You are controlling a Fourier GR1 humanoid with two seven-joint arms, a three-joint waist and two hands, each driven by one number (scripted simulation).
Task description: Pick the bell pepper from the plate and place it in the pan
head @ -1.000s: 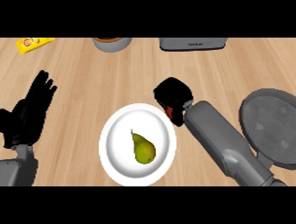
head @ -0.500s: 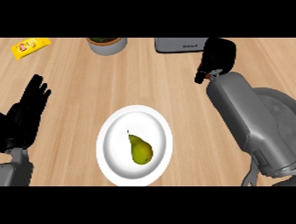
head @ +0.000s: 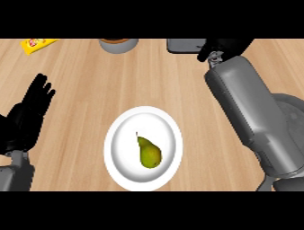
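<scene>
At the far edge of the counter, the right hand (head: 222, 47) is cut off by the frame's top, so I cannot tell how its fingers stand, and its grey forearm (head: 254, 112) hides most of the pan (head: 299, 117). On the white plate (head: 118, 155) lies the yellow-green pear, its long axis running near to far with the stem tip pointing away and slightly left. Near the left edge, the left hand (head: 27, 117) rests released, fingers up.

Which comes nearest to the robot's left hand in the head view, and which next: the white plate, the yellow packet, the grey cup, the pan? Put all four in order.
From the left hand, at the view's left:
1. Yellow packet, up at the far left corner.
2. White plate, to the hand's right, holding the green pear.
3. Grey cup, far edge, centre.
4. Pan, far right, partly behind the right forearm.
</scene>
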